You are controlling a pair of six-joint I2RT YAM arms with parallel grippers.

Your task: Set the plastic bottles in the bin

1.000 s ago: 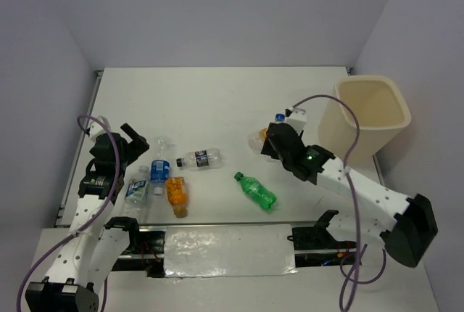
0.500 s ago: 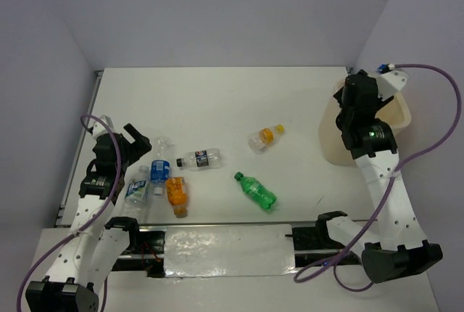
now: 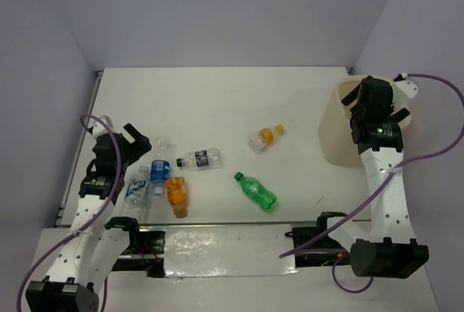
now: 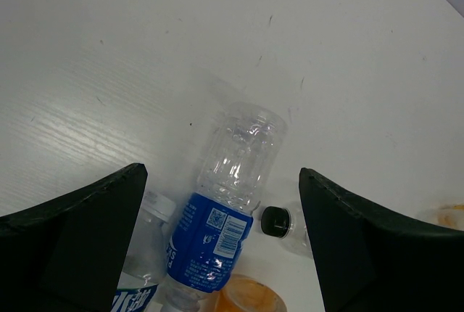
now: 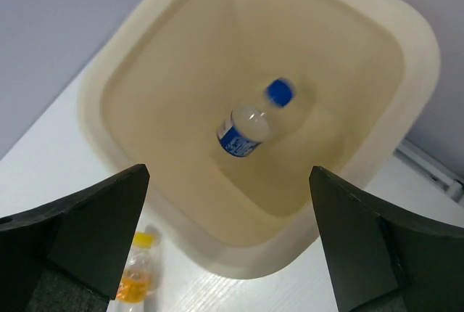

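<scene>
Two crowding bottles (image 4: pixel 217 236) at nine o'clock are risking a double pinch from the wide left claw (image 4: pixel 221 175); right claw (image 5: pixel 228 173) gaping too.

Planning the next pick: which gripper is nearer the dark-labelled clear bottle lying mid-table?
Left. The left gripper hovers open a short way to the left of the dark-labelled bottle; the right gripper is far off to its right, open above the bin.
</scene>
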